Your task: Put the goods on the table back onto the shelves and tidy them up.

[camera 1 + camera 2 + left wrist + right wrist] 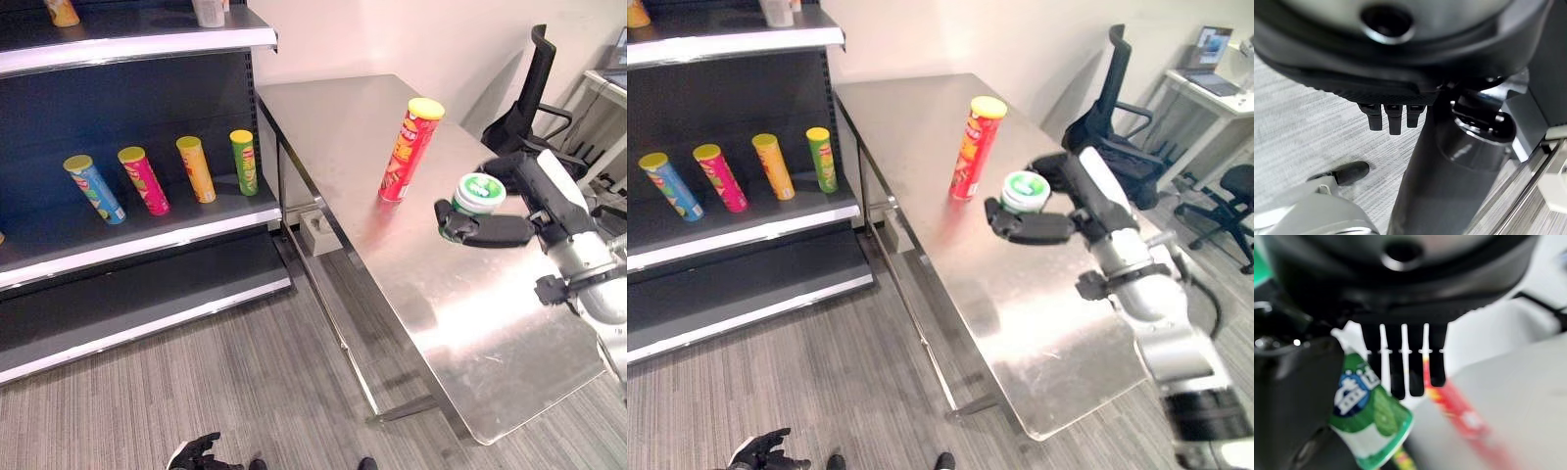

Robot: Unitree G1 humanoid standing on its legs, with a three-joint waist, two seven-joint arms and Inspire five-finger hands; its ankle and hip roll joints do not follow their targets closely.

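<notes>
My right hand hangs over the steel table near its right edge, shut on a small green-and-white tub pinched between thumb and fingers; the tub shows close up in the right wrist view. A tall red chip can with a yellow lid stands upright on the table, just left of and beyond the tub. On the dark shelf to the left stand a blue can, a pink can, a yellow can and a green can. My left hand hangs low over the floor, fingers relaxed.
The top shelf board carries an orange can and a white container. A small white box sits on the floor under the table by the shelf. A black office chair stands behind the table, and a desk with a laptop beyond it.
</notes>
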